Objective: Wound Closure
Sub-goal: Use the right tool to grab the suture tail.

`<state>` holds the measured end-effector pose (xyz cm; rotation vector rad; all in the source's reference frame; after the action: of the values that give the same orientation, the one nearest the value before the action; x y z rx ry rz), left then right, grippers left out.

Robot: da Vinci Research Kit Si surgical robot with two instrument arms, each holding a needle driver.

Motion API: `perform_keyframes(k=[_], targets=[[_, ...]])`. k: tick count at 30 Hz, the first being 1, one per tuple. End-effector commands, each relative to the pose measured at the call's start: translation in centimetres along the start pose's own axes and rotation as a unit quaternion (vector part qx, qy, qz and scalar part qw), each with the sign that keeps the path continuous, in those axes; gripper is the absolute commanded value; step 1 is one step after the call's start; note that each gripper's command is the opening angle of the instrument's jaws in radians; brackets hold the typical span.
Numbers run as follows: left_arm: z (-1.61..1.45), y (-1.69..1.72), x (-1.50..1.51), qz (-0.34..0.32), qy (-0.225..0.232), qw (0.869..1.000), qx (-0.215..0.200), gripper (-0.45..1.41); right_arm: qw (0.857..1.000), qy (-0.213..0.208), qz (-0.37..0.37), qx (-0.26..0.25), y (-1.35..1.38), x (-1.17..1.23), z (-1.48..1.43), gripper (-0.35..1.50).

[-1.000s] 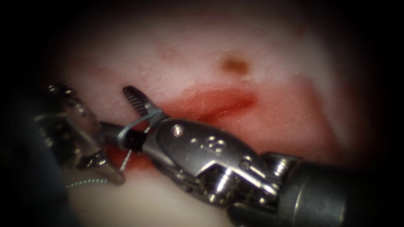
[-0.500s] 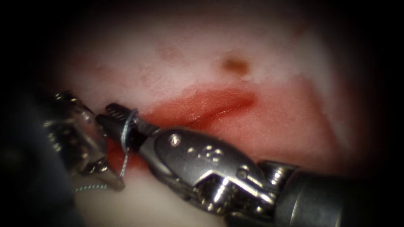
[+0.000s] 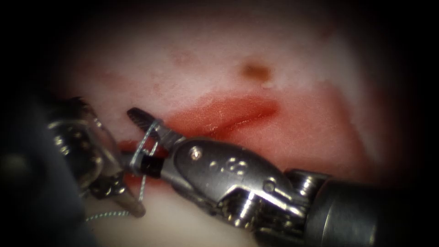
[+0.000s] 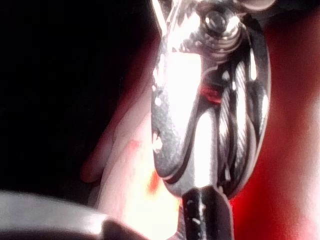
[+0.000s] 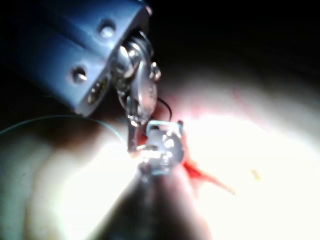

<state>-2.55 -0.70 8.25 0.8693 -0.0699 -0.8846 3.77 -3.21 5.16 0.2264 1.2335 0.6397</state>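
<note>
At the cut's [image 3: 224, 120] left end, right tool's [image 3: 145, 137] fingers spread, thread [image 3: 147, 139] looped around them; left tool's [image 3: 121, 192] grip unclear.

Tissue [image 3: 297, 137]; red fluid [image 3: 219, 114]; thread [image 3: 107, 215]

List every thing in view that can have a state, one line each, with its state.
Right tool: jaws open, thread looped around them.
Left tool: tip shut on the thread, left of the cut.
Thread: wound around the right tool, running down to the left tool.
Cut: open, wet with red fluid.
Tissue: lying flat.
</note>
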Motion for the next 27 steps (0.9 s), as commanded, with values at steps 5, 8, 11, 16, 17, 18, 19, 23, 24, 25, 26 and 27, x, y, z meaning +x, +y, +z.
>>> perform_keyframes(k=[5,8,11,16,17,18,19,23,24,25,26,27], targets=[[-0.08,0.01,-0.1,0.0,-0.003,1.0,0.001,-0.45,0.998,-0.042,-0.034,0.016,0.0,0.15,0.1,0.44],[-0.09,0.02,-0.1,-0.002,-0.003,1.0,0.002,-0.45,0.998,-0.045,-0.041,0.022,0.0,0.17,0.09,0.61],[-0.07,0.02,-0.1,-0.002,-0.004,1.0,0.004,-0.45,0.995,-0.061,-0.053,0.053,-0.04,0.16,0.09,0.21],[-0.05,0.01,-0.08,-0.006,0.003,1.0,0.007,-0.45,0.991,-0.081,-0.062,0.088,-0.06,0.16,0.1,0.39],[-0.04,0.01,-0.08,-0.011,0.006,1.0,0.009,-0.45,0.99,-0.085,-0.064,0.094,-0.07,0.16,0.1,0.39],[-0.03,0.0,-0.07,-0.013,0.008,1.0,0.012,-0.45,0.989,-0.087,-0.066,0.1,-0.08,0.16,0.11,0.36],[-0.02,-0.01,-0.07,-0.015,0.009,1.0,0.016,-0.45,0.988,-0.089,-0.069,0.11,-0.09,0.15,0.1,0.21],[-0.01,-0.03,-0.08,-0.037,0.011,0.999,0.037,-0.45,0.983,-0.095,-0.076,0.136,-0.1,0.16,0.12,0.11],[0.0,-0.04,-0.09,-0.042,0.011,0.998,0.044,-0.45,0.982,-0.097,-0.078,0.142,-0.1,0.16,0.12,0.12],[0.01,-0.05,-0.09,-0.047,0.012,0.998,0.046,-0.45,0.982,-0.097,-0.081,0.144,-0.09,0.16,0.13,0.14],[0.01,-0.06,-0.09,-0.049,0.013,0.998,0.049,-0.45,0.981,-0.099,-0.084,0.141,-0.09,0.16,0.14,0.17],[0.02,-0.07,-0.09,-0.051,0.013,0.997,0.053,-0.45,0.981,-0.102,-0.087,0.138,-0.09,0.17,0.14,0.19]])
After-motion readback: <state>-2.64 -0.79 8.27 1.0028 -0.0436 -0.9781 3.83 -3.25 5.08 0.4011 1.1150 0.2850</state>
